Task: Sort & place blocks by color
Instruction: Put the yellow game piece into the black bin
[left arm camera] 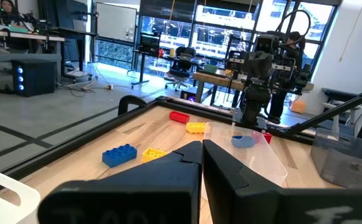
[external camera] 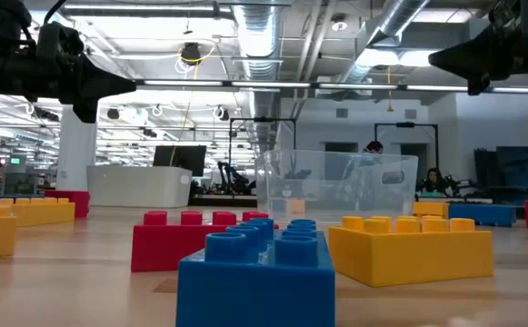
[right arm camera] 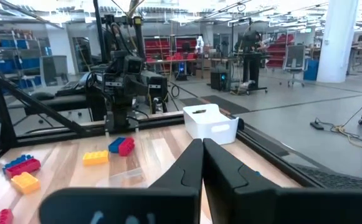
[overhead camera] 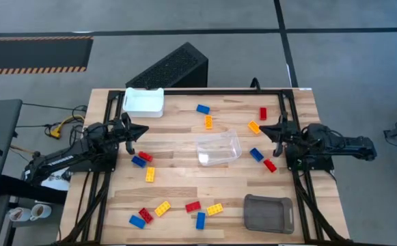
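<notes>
Several small studded blocks in red, blue and yellow-orange lie scattered on the wooden table: a far group around the blue block (overhead camera: 201,108), a pair near the red block (overhead camera: 270,165), a blue and red pair (overhead camera: 141,158), and a near row with the blue block (overhead camera: 200,220) (external camera: 256,272). My left gripper (overhead camera: 143,130) (left arm camera: 202,144) hovers shut above the table's left side, close to the blue and red pair. My right gripper (overhead camera: 263,130) (right arm camera: 202,142) hovers shut on the right, beside an orange block (overhead camera: 253,126). Both point toward the table's middle.
A clear container (overhead camera: 218,148) stands at the table's middle between the two grippers. A white tray (overhead camera: 143,101) sits at the far left corner and a grey tray (overhead camera: 268,213) at the near right. A black frame (overhead camera: 205,91) runs along the table's edges.
</notes>
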Controlling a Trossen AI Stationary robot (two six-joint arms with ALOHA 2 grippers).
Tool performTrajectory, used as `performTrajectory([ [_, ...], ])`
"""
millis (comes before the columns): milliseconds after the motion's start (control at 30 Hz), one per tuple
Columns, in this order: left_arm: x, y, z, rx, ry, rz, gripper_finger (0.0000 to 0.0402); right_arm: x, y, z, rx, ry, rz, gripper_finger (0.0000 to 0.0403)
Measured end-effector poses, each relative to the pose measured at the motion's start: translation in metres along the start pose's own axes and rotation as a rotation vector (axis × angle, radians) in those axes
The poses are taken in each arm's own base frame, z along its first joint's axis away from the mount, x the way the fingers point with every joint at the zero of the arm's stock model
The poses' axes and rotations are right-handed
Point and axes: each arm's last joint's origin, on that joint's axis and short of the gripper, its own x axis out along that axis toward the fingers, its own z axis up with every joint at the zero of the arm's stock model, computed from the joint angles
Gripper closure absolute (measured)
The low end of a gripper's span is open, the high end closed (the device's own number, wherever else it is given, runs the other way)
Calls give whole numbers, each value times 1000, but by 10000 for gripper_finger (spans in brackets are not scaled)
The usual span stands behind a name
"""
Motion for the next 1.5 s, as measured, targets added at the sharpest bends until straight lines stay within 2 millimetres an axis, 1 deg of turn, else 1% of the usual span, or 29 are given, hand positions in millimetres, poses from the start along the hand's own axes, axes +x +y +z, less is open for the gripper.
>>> performTrajectory([
  [233, 0, 0, 0, 0, 0, 0, 401, 0, 0, 9, 27, -89, 1, 370],
  [333, 0, 0, 0, 0, 0, 0, 401, -1, 0, 17, 106, -167, 2, 370],
  [433, 0, 0, 0, 0, 0, 0, 401, -3, -2, 24, 158, -241, -57, 370],
  [500, 0, 0, 0, 0, 0, 0, 401, -3, -4, 24, 166, -248, -93, 370],
  [567, 0, 0, 0, 0, 0, 0, 401, -2, -4, 20, 178, -208, -114, 370],
  [700, 0, 0, 0, 0, 0, 0, 402, 5, -5, 9, 217, -102, -228, 370],
  [800, 0, 0, 0, 0, 0, 0, 401, 11, -4, 5, 198, -45, -265, 370],
  [967, 0, 0, 0, 0, 0, 0, 401, 17, -3, 11, 207, 109, -330, 366],
  [1133, 0, 0, 0, 0, 0, 0, 401, 27, 0, 17, 202, 283, -386, 349],
  [1300, 0, 0, 0, 0, 1, 0, 401, 43, 2, 14, 149, 392, -441, 341],
  [1500, 0, 0, 0, 0, 0, 0, 401, 54, -7, 5, 129, 533, -560, 337],
])
